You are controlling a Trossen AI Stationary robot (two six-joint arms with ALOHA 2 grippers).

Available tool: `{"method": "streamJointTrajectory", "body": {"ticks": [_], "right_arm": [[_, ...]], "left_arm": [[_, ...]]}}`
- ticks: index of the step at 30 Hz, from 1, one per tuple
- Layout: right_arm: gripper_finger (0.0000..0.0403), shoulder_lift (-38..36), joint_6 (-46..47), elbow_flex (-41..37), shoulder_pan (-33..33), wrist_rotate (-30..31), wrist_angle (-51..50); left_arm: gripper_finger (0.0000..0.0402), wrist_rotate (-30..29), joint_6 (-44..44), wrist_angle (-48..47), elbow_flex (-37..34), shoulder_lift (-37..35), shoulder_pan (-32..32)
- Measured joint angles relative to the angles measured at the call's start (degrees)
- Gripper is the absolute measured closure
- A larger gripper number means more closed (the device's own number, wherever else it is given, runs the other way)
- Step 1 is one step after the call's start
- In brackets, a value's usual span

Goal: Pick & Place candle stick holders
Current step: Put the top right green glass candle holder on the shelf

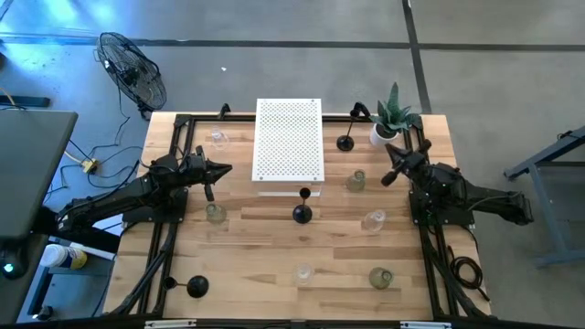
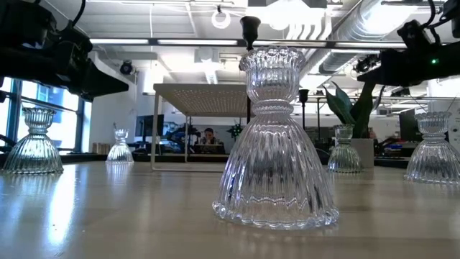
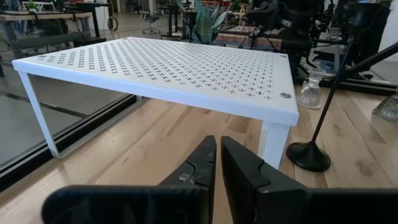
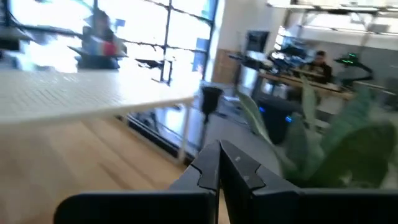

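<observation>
High view: candle stick holders [image 1: 303,214] stand scattered across the tabletop [image 1: 247,265], none grasped. Left gripper [image 1: 225,170] near the left edge and right gripper [image 1: 385,178] near the right edge hover with fingers together, likely between picks.

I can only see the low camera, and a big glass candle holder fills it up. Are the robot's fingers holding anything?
Observer: No. The left gripper is shut and empty, pointing toward the white perforated stand.
Operator: And the other arm?
Observer: The right gripper is shut too, holding nothing, close to the plant.
Operator: How many black holders are there?
Observer: Three from above: the plant-side black holder, the middle black holder in front of the stand, and the corner black holder on the left arm's side.
</observation>
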Motion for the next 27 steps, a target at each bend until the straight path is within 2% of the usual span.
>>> {"method": "streamJointTrajectory", "body": {"ticks": [2, 9, 13, 18, 22, 27], "right_arm": [[0.0402, 0.0, 0.4, 0.0, 0.0, -3.1, -0.1], [0.0402, 0.2, 14.3, 1.4, 0.0, -16.3, 3.9], [0.0403, 3.7, 22.6, 5.7, 0.1, -17.9, -1.3], [0.0403, 14.3, 31.5, 12.5, 0.3, -17.8, -8.2], [0.0403, 24.8, 30.1, 20.2, 2.1, -21.0, -14.4], [0.0403, 36.0, 29.3, 31.1, 3.7, -20.0, -27.6]], "left_arm": [[0.0381, 0.0, 0.0, 0.0, 0.0, 0.0, 0.0], [0.0381, 0.0, 0.0, 0.0, 0.0, 0.0, 0.0], [0.0381, 0.0, 0.0, 0.0, 0.0, 0.0, 0.0], [0.0381, 0.0, 0.0, 0.0, 0.0, 0.0, 0.0], [0.0381, 0.0, 0.0, 0.0, 0.0, 0.0, 0.0], [0.0381, 0.0, 0.0, 0.0, 0.0, 0.0, 0.0]]}}
